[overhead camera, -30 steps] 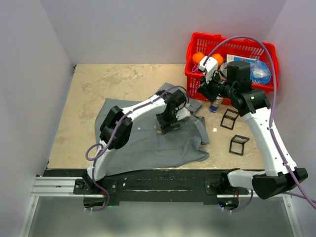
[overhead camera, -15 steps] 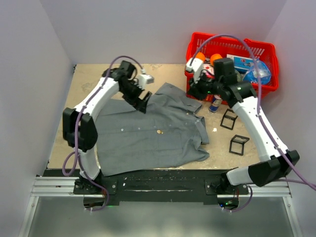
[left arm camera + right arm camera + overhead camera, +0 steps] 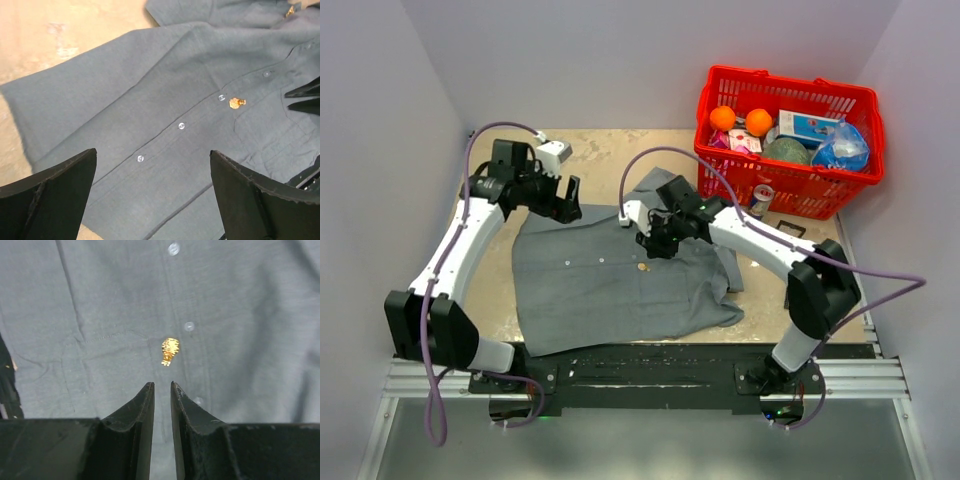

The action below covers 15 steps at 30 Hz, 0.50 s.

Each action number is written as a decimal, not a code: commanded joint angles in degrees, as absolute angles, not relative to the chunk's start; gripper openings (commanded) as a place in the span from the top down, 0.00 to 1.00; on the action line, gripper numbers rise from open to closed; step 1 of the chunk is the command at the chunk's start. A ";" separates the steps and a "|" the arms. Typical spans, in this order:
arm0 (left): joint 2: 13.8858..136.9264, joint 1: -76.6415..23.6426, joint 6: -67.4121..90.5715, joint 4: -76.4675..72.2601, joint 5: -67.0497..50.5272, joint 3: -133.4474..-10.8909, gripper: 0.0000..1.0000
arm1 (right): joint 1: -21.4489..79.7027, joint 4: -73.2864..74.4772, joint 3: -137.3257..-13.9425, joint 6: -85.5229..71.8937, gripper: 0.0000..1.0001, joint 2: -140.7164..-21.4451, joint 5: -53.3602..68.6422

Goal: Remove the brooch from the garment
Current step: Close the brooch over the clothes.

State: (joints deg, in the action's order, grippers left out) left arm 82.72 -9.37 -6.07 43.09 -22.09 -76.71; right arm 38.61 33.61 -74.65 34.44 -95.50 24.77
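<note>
So the grey shirt (image 3: 610, 290) is spread out front-up in the middle of the bench (image 3: 581, 158), with its bottom hem running along the left side and the collar end pointing toward the far right corner. The little gold brooch (image 3: 170, 351) is on the shirt's front, right next to the row of white buttons (image 3: 189, 326) and just beside the chest pocket stitching. From overhead it's only a tiny gold dot in the middle of the cloth.

The right gripper (image 3: 162, 385) is over the chest area of the shirt. In its wrist view the fingertips point at the brooch and stop just short of it. The jaws are barely parted, only a thin slit, with nothing in between. The tips aren't actually touching the cloth.

The left gripper (image 3: 152, 155) is spread wide and holding nothing. It's up at the far left corner of the shirt by the bottom hem, well away from the brooch. Its wrist camera looks across the button row and catches the brooch too.

There's a red basket (image 3: 770, 180) in the far right corner of the bench with a couple of oranges (image 3: 723, 118) and other stuff in it, right next to the shirt.
</note>
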 commanded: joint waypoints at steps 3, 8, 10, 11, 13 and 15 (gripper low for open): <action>77.61 -5.54 -3.08 39.46 -22.94 -72.78 0.01 | 42.19 26.20 -72.07 36.57 0.78 -98.34 19.35; 76.47 -3.87 -2.72 39.29 -23.73 -72.51 0.01 | 42.71 21.45 -71.63 33.49 0.79 -102.30 14.68; 76.20 -3.69 -2.55 39.29 -24.17 -72.07 0.01 | 43.33 21.53 -72.15 33.84 0.79 -103.88 14.68; 76.11 -3.60 -2.55 39.37 -24.26 -71.90 0.01 | 43.42 21.53 -72.16 34.27 0.78 -104.50 14.59; 75.85 -3.43 -2.29 39.37 -24.69 -71.72 0.01 | 43.86 21.18 -72.51 34.28 0.78 -105.55 14.15; 75.85 -3.43 -2.37 39.55 -24.78 -71.54 0.01 | 44.03 21.27 -72.86 34.10 0.77 -106.96 14.15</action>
